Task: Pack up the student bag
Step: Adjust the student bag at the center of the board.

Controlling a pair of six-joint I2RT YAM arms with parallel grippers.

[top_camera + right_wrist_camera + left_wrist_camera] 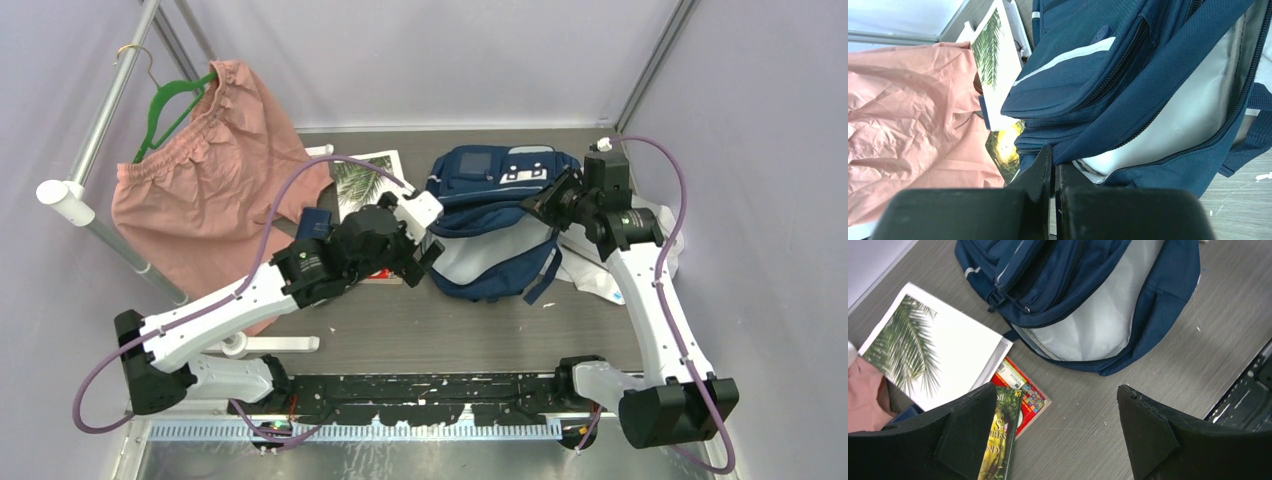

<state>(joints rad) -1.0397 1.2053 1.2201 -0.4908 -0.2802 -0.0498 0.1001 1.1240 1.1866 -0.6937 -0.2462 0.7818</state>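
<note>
Because the student bag (495, 215) lies flat near the middle of the desk (450, 330) with its main zip undone, the pale lining (1098, 315) is exposed towards the left arm. The right jaws are closed to a hairline gap at the navy rim of the opening, apparently pinching the fabric (the wrist view does not show cloth between the tips beyond doubt). That grip looks intended to keep the mouth lifted for loading. The left jaws stand wide apart and hold nothing. They hover over a stack just beside the bag: a green book (1000, 440), a red book (1023, 395) and a palm-leaf booklet (933, 345). Judged status: packing not started, with the left gripper taking hold of the bag the likely next step. Risk noted: the bag's thin edge may slip.
</note>
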